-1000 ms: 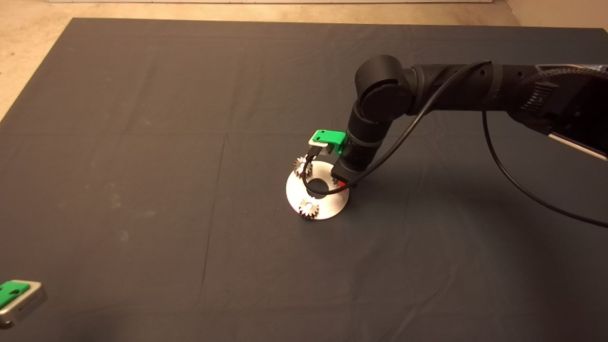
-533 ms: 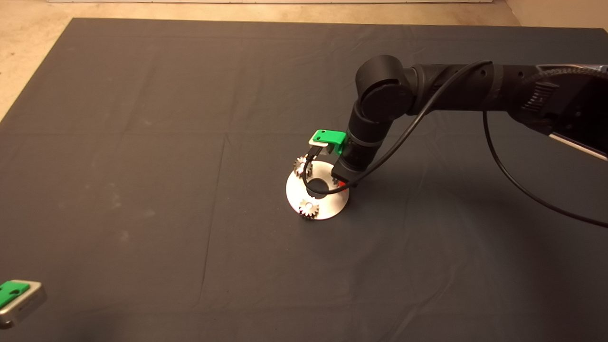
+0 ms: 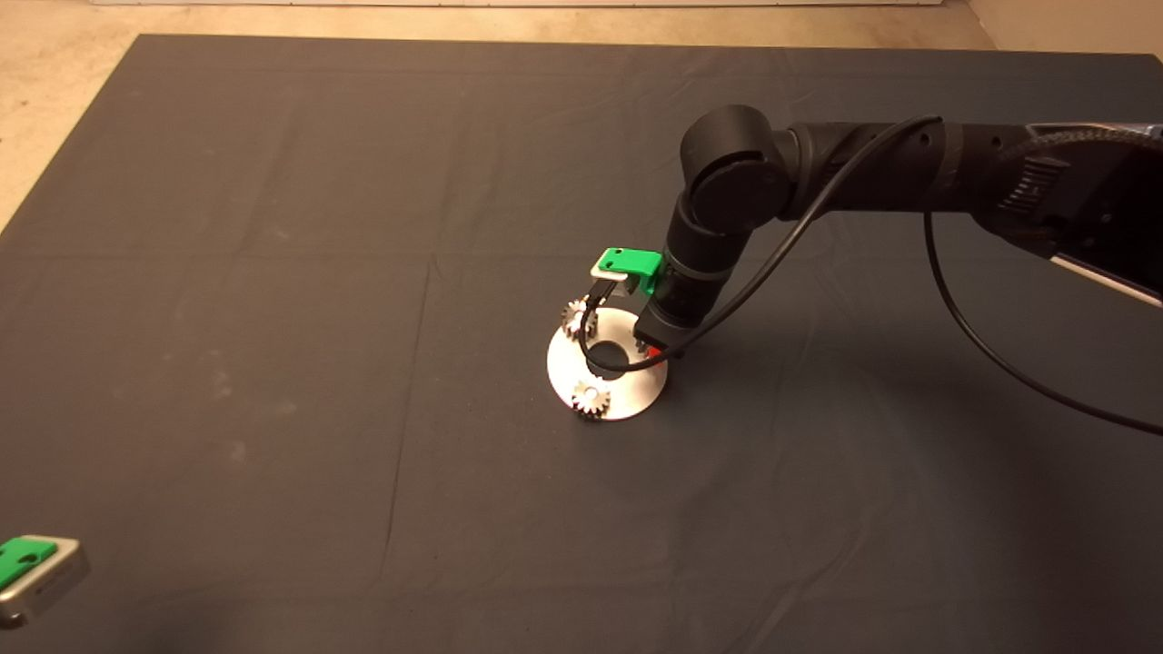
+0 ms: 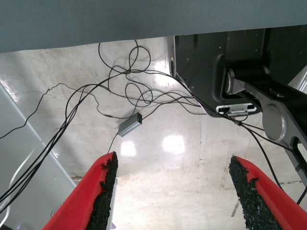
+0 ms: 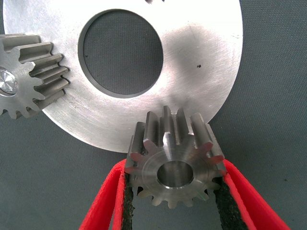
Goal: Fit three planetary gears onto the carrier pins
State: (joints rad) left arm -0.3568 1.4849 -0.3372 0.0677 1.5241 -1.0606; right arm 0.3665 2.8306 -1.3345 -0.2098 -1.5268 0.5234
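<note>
Judging from how the parts lie, two planetary gears are already seated and the third is being brought in. One seated gear (image 3: 591, 398) sits on a pin at the near edge of the round carrier disc (image 3: 559, 363), its pin end showing bright in the bore; the same gear (image 5: 29, 76) is seen in the right wrist view overhanging the disc's rim (image 5: 201, 62). A second gear (image 3: 575, 318) is seen at the far-left edge of the disc, partly behind a black cable (image 3: 581, 341); whether it is fully down on its pin cannot be told.

The third gear (image 5: 175, 158) is clamped between the black pads of the right gripper (image 5: 175, 191), a red finger pressing on each flank. Its bore is seen empty, so it is not yet threaded on a pin. It is held at the right edge of the disc, over the rim, and the pin meant for it cannot be seen, being hidden behind the gear or the arm.

The disc lies on the dark mat (image 3: 273, 318), a little right of centre. The right arm is reached in from the right, its gripper (image 3: 643, 343) hidden mostly beneath the wrist in the head view.

The left gripper (image 3: 32, 568) is parked at the near left corner, its fingers (image 4: 98, 191) about half open on nothing, with floor and cables beyond.

Left to do: the last gear's bore must be lined up over the remaining pin, lowered and released.
</note>
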